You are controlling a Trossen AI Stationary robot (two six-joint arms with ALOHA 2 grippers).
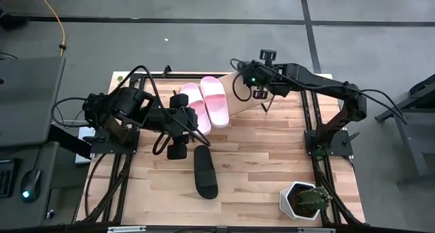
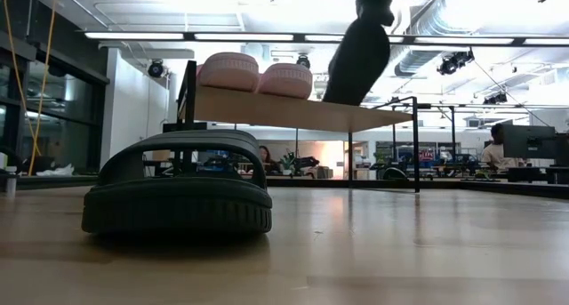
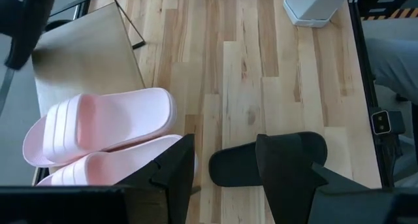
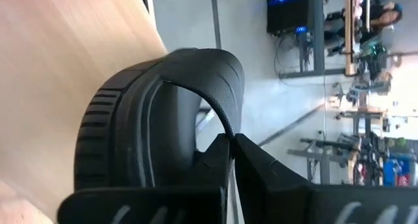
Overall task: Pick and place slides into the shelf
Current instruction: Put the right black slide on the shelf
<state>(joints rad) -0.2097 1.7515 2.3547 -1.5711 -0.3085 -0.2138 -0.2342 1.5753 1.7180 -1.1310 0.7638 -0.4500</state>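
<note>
Two pale pink slides lie side by side on the slanted shelf; the low view shows them on its high end. One black slide lies sole-down on the tabletop and fills the low view's foreground. The other black slide hangs from my right gripper, which is shut on it over the shelf's right part. My left gripper is open, hovering above the table between the pink slides and the lying black slide. My right gripper pinches the black slide's strap between its two fingers, coming from above. The slide hangs below the fingers, tilted, sole toward the shelf board. Its lower end reaches the board's top; I cannot tell whether it rests there.
A white pot with a cactus stands near the table's near right corner and shows in the left wrist view. The black table frame runs along both sides. Bare wood lies between the shelf and the pot.
</note>
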